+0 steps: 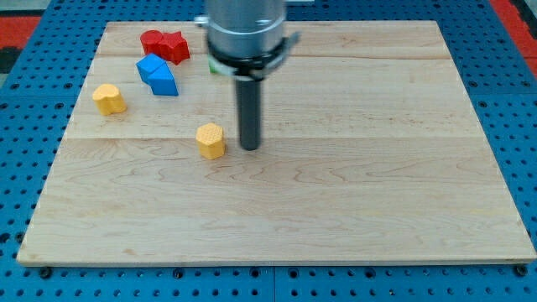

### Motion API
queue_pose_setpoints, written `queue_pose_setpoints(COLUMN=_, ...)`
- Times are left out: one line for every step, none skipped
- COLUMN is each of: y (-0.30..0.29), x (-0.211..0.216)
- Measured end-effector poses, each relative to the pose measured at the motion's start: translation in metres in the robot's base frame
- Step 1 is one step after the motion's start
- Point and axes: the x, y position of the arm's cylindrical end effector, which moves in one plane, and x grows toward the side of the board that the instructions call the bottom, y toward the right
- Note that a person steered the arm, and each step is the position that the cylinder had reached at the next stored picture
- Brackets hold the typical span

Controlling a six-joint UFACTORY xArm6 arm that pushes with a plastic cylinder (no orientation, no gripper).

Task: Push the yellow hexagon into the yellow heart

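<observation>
Just left of my tip [250, 148], yellow hexagon [211, 140]

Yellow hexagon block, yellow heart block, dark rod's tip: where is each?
yellow hexagon block [211, 140], camera view, top face.
yellow heart block [108, 98], camera view, top face.
my tip [250, 148], camera view, rod's lower end.

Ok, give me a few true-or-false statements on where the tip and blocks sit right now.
1. My tip is just to the view's right of the yellow hexagon. True.
2. The yellow heart touches the hexagon. False: they lie well apart, the heart toward the view's upper left.
3. The blue block lies just below the red blocks. True.
4. The tip is between hexagon and heart. False: it is on the hexagon's far side.
</observation>
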Motion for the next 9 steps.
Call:
queue_pose_setpoints(y=-0.069, x=-0.014)
queue_pose_setpoints(y=-0.098, x=-0.020)
queue_pose_setpoints(y=-0.095, x=0.022)
queue_pose_setpoints(y=-0.126, x=0.013)
queue_pose_setpoints(y=-0.142, x=-0.020)
queue_pose_setpoints(y=-0.141, x=-0.030)
queue_pose_setpoints(y=-0.125, x=-0.035)
queue_pose_setpoints(y=-0.060, x=-0.069)
queue_pose_setpoints(y=-0.033, x=-0.110)
